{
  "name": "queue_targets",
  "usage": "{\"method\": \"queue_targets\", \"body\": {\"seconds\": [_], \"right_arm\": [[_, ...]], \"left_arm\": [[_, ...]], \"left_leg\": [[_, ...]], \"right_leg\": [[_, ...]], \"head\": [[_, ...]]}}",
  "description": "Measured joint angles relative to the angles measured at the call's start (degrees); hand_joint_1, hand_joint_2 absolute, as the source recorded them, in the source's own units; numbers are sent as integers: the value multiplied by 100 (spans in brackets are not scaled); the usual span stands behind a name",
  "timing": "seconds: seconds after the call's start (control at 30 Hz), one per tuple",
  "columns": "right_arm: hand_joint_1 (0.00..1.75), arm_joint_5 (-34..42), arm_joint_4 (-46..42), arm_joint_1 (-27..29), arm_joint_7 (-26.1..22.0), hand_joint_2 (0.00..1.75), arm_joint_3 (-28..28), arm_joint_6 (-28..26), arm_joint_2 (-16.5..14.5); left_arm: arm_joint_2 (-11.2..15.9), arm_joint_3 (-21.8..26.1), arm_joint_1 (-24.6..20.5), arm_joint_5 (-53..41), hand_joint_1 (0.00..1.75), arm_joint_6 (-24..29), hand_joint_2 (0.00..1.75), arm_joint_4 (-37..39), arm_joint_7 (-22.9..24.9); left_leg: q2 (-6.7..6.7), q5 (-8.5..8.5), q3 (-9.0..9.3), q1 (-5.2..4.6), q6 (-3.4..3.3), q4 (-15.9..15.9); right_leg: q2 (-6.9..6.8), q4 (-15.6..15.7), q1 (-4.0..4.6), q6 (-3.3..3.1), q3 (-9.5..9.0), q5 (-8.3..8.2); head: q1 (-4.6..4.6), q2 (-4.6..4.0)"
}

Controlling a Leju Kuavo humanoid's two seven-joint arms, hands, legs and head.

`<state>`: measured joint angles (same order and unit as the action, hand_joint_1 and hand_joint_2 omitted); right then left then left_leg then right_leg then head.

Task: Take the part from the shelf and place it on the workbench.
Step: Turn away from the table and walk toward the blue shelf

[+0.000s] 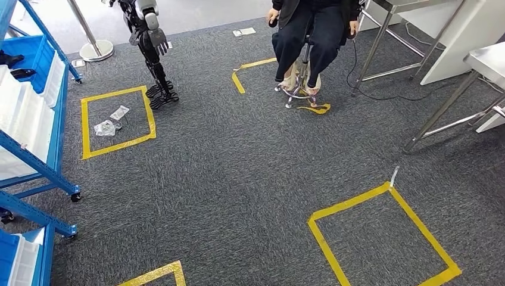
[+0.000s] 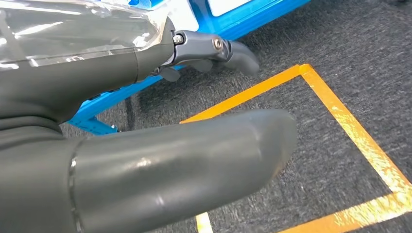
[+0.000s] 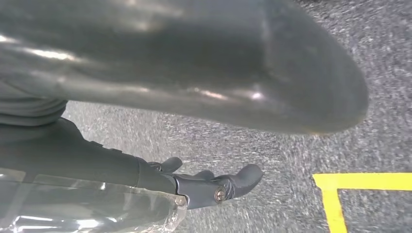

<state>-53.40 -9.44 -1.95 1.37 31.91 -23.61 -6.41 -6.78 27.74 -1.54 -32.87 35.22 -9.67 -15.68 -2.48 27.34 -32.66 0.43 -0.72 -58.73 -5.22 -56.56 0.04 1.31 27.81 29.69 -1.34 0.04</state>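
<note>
The blue shelf (image 1: 37, 128) with white bins (image 1: 22, 110) stands at the left edge of the head view, and its blue frame (image 2: 252, 22) shows close behind my left hand (image 2: 97, 82). That hand hangs above the carpet with its thumb (image 2: 184, 155) apart from its straight fingers (image 2: 228, 51), and nothing lies between them. My right hand (image 3: 73, 155) hangs the same way, its fingers (image 3: 228, 184) straight and holding nothing. Clear plastic film (image 2: 73, 29) lies along the far side of each hand (image 3: 82, 208). The steel-legged workbench (image 1: 485, 59) is at the far right.
Two small clear bags (image 1: 110, 122) lie on the floor inside a yellow tape square (image 1: 86, 128). Another robot (image 1: 149, 42) stands by the back right corner of that square. A person sits on a stool (image 1: 301, 89) at the top centre. More yellow squares (image 1: 381, 232) mark the grey carpet.
</note>
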Motion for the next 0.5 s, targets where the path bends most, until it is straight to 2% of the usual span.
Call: {"method": "queue_targets", "body": {"seconds": [0.07,0.13,0.2,0.23,0.27,0.3,0.33,0.4,0.43,0.47,0.5], "right_arm": [[0,-3,-1,-16,-11,0,-1,0,1],[0,-6,-2,-17,-24,0,-2,0,2],[0,-7,-1,-2,-34,0,-3,3,1],[0,-7,0,6,-36,0,-4,4,1],[0,-6,0,15,-37,0,-4,7,2],[0,-5,0,21,-38,0,-4,8,4],[0,-4,0,26,-39,0,-4,8,8],[0,-4,0,28,-42,0,-4,9,15],[0,-4,0,26,-44,0,-4,10,17],[0,-5,0,19,-45,0,-4,11,17],[0,-5,0,13,-46,0,-5,13,17]], "left_arm": [[20,1,6,1,0,-19,0,10,-1],[36,3,7,4,0,-32,0,18,-1],[46,4,0,8,0,-45,0,19,-1],[50,4,-1,9,0,-54,0,20,-1],[55,5,2,13,0,-61,0,21,-1],[60,7,5,15,0,-67,0,22,-1],[65,8,9,19,0,-72,0,23,-1],[69,8,10,23,0,-77,0,25,-2],[72,8,11,25,0,-79,0,25,-3],[74,9,13,27,0,-79,0,25,-4],[76,9,16,28,0,-79,0,26,-5]], "left_leg": [[92,-32,-19,-13,-79,34],[172,-77,-25,6,-161,77],[263,-103,-47,11,-209,88],[316,-110,-60,6,-219,87],[377,-115,-69,2,-223,85],[436,-120,-71,1,-223,84],[498,-127,-68,2,-217,82],[610,-141,-60,1,-189,77],[654,-150,-62,-8,-165,74],[685,-160,-69,-17,-138,73],[714,-175,-78,-22,-104,79]], "right_leg": [[-16,-11,-11,54,-10,20],[187,-288,-30,71,122,197],[426,-1025,-49,33,475,533],[470,-1424,-52,28,666,674],[489,-1689,-55,43,799,745],[497,-1730,-62,78,826,717],[507,-1513,-73,127,731,590],[624,-654,-106,208,337,227],[683,-296,-110,213,182,92],[731,-91,-104,198,99,19],[747,-30,-86,167,84,-1]], "head": [[-4,0],[-13,0],[-22,0],[-23,0],[-22,0],[-22,0],[-22,0],[-25,0],[-25,0],[-22,0],[-21,0]]}}
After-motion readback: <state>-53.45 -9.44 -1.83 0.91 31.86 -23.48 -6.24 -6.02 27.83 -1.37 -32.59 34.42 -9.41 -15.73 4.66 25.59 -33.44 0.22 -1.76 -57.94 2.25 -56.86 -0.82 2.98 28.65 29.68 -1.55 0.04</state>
